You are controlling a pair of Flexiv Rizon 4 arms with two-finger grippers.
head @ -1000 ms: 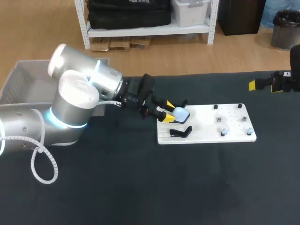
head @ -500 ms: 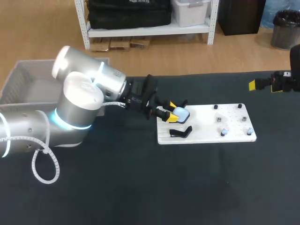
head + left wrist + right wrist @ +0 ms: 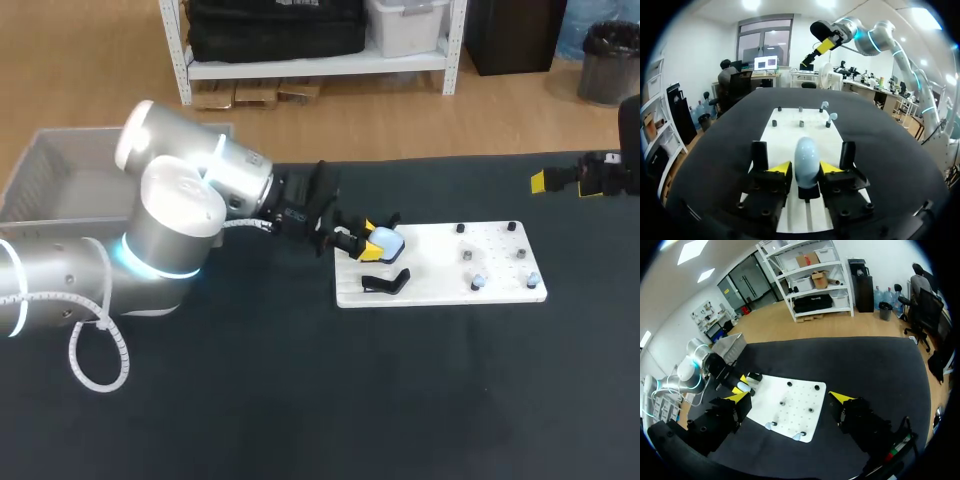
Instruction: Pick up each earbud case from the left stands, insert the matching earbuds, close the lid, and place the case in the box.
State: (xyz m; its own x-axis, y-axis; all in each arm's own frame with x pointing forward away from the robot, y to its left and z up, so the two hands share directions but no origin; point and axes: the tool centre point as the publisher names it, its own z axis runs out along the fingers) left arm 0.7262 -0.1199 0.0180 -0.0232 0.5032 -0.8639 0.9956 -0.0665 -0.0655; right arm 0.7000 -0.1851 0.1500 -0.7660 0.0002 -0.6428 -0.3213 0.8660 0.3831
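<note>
Gripping the case (image 3: 806, 161) with the left gripper (image 3: 806, 170), yellow tips pressing on both its sides, low down by the stand (image 3: 809, 192). Probably taking it by the body so that the lid is free for opening. Holding it upright, seated on that stand at the left end of the board (image 3: 440, 262); not yet lifting, judging by the stand directly beneath. Reaching in low from the left, likely so as to close along the case's sides rather than knock it over.

Holding the right gripper (image 3: 790, 397) wide open and empty, well apart from the board's right end, presumably staying clear until the case is presented. Standing on pegs at the board's right part, well apart from the case: the earbuds (image 3: 478, 282), seemingly set there for the right gripper. Sitting just beside the gripped case: a second stand (image 3: 385, 282), with no case on it. Waiting at the table's left edge, behind the left arm: the box (image 3: 60, 170).

Calling next for a straight lift; risking a tilt if snagged.
</note>
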